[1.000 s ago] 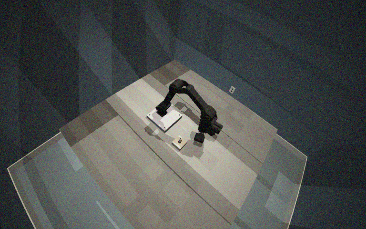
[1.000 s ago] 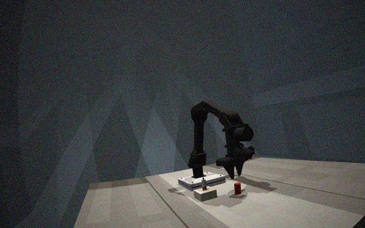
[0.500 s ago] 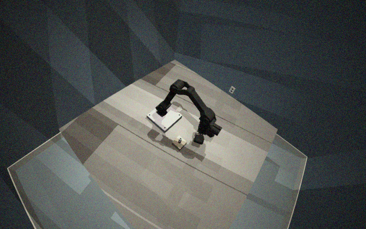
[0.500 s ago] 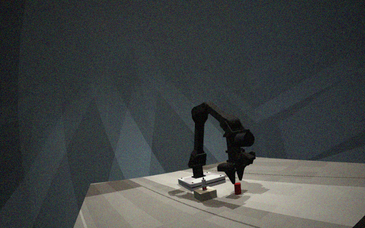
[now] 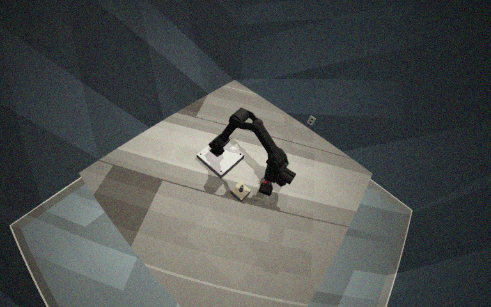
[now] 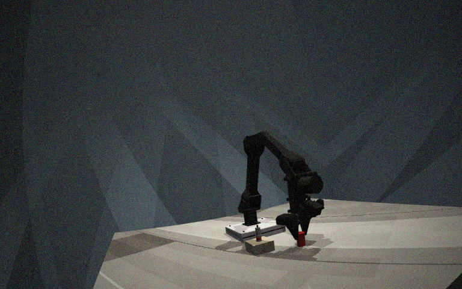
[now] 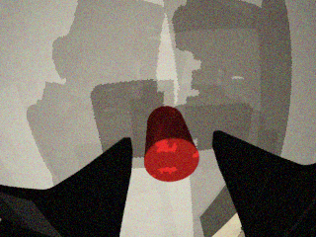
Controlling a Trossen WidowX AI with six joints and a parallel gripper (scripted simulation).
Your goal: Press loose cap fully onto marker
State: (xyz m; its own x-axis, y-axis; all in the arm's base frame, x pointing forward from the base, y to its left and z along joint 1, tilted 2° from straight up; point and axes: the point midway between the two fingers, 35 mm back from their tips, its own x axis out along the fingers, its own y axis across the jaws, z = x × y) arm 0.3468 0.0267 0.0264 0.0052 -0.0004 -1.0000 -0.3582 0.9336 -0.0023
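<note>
The red cap [image 5: 264,182] [image 6: 301,239] [image 7: 172,159] stands upright on the table. The black gripper [image 6: 299,235] [image 7: 172,136] points down over it and is open. In the wrist view the cap shows between the two fingertips, with a gap on each side. The fingertips are around the height of the cap's top in the exterior view. The marker [image 5: 241,187] [image 6: 257,232] stands upright, its dark tip up and bare, in the beige holder block [image 5: 238,196] [image 6: 260,247]. In the top view the gripper mostly hides the cap.
The arm's white base plate [image 5: 221,167] [image 6: 238,233] lies behind the holder block in the exterior view. A corner of the holder block [image 7: 229,229] shows at the lower right of the wrist view. The marker stands left of the gripper in the top and exterior views.
</note>
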